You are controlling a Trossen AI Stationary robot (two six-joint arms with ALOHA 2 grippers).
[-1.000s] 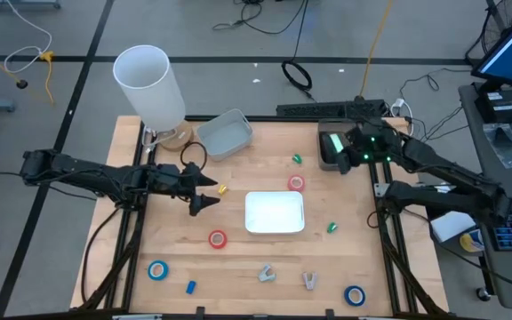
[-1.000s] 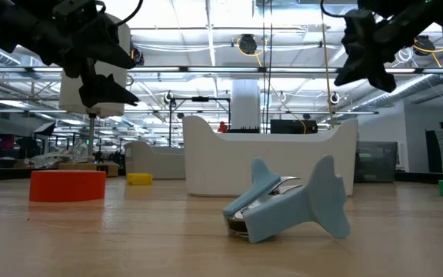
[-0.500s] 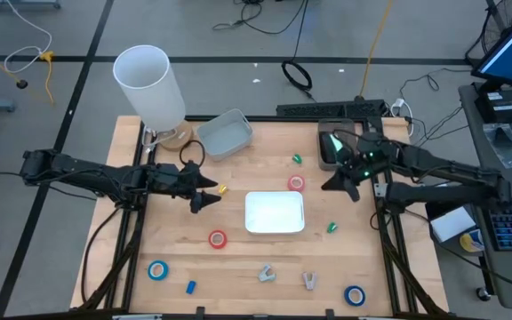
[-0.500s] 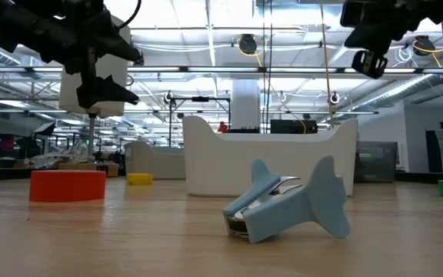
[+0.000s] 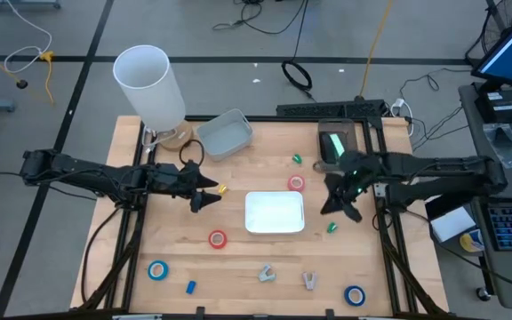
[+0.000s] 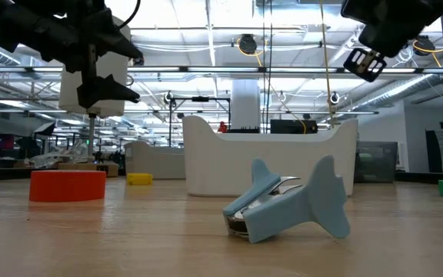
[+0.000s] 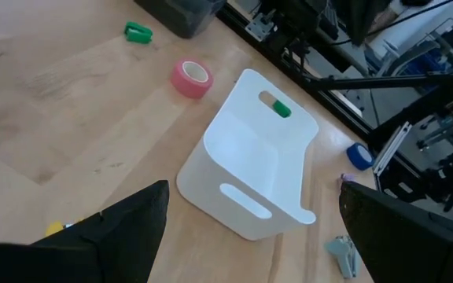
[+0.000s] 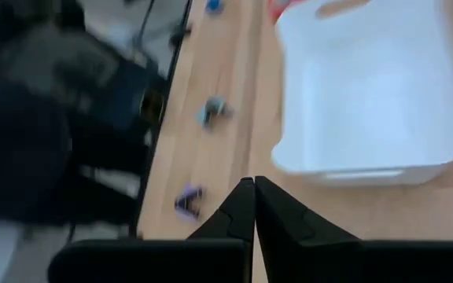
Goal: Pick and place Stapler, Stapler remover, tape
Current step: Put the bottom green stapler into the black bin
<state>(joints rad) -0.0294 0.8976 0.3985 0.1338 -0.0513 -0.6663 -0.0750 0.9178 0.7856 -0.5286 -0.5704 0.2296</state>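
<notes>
A white bin [image 5: 274,212] is sitting mid-table. Tape rolls are lying behind it [image 5: 296,183] and left-front of it [image 5: 217,238], with two more near the front corners [image 5: 157,270] [image 5: 354,295]. A stapler remover [image 5: 267,274] is lying before the bin.

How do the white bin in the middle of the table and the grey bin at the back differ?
The white bin is bright white; the grey bin is dull grey. The white bin lies square to the table edges at its centre, while the grey bin sits turned at an angle near the back, beside the tall white cylinder. In the high view the white bin looks somewhat larger. Both are open-topped, rectangular, and look empty.
</notes>
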